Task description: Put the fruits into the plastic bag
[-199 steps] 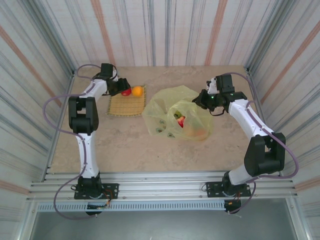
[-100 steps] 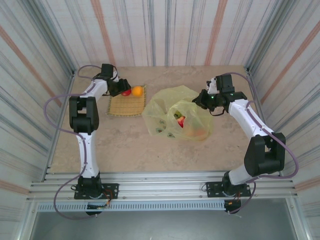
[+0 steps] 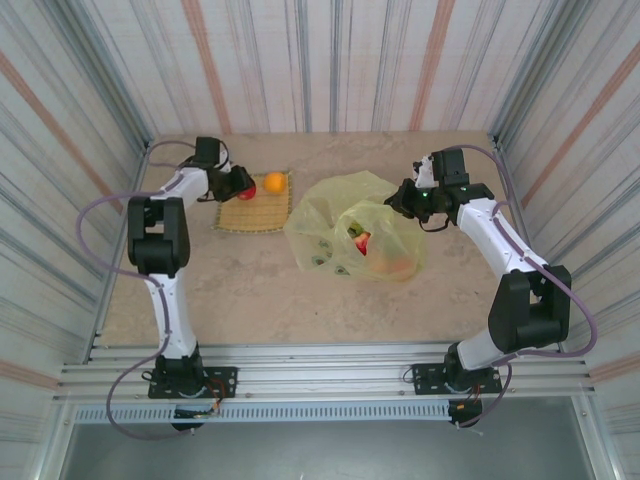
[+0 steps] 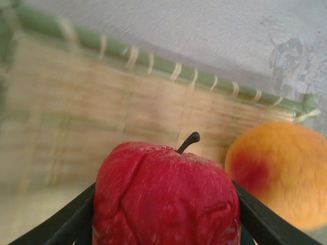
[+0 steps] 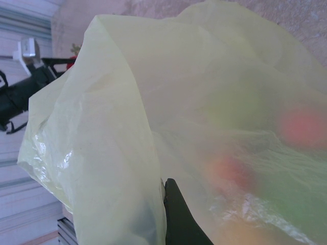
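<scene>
Your red apple [image 4: 166,196] sits clamped in the left hand [image 3: 237,183] just over the mat [image 3: 250,213], stem up, too round for a long axis. An orange fruit [image 3: 274,182] waits beside it. Several fruits already lie in the plastic bag [image 3: 325,215], whose rim the right hand [image 3: 405,200] pinches.

No legible text, label, brand, number or sign was found on any surface inspected; the dark printed marks on the plastic bag [image 3: 318,222] are too small and faint to read from the overhead view.
</scene>
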Available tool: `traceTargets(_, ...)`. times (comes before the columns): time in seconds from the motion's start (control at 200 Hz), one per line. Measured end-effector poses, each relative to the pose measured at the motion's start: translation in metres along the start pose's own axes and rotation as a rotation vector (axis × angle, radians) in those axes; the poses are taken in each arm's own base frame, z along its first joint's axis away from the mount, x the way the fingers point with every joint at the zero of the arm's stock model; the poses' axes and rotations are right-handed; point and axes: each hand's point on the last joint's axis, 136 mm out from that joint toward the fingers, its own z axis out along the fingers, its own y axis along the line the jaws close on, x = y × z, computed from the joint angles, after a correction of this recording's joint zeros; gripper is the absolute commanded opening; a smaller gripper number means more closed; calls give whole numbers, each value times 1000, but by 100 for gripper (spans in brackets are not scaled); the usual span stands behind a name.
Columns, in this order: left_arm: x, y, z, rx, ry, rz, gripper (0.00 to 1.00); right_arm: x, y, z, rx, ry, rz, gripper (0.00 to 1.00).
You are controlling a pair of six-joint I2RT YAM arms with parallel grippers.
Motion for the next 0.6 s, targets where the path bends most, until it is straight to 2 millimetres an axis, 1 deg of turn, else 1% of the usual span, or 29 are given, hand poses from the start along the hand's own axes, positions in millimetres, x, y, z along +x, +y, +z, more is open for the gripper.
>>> traceTargets(0.05,7,-2,-14,16,-13,-29,56,0,0,0,0,0,0,0)
traceTargets(0.105,11,-11,-33,56,-42,-61,55,0,0,0,0,0,0,0)
traceTargets(0.281,25,-50,-108,233,-155,-138,54,0,0,0,0,0,0,0)
traceTargets(0.331,31,-61,-132,284,-186,-158,54,0,0,0,0,0,-1,0)
traceTargets(0.401,42,-74,-158,340,-217,-184,54,0,1,0,-1,1,-2,0)
traceTargets(0.451,50,-83,-173,375,-229,-200,55,0,3,0,-3,1,-6,0)
traceTargets(0.531,68,-106,-197,444,-232,-216,55,1,6,1,-8,4,-13,0)
traceTargets(0.601,85,-124,-213,496,-219,-224,55,3,9,3,-11,11,-20,0)
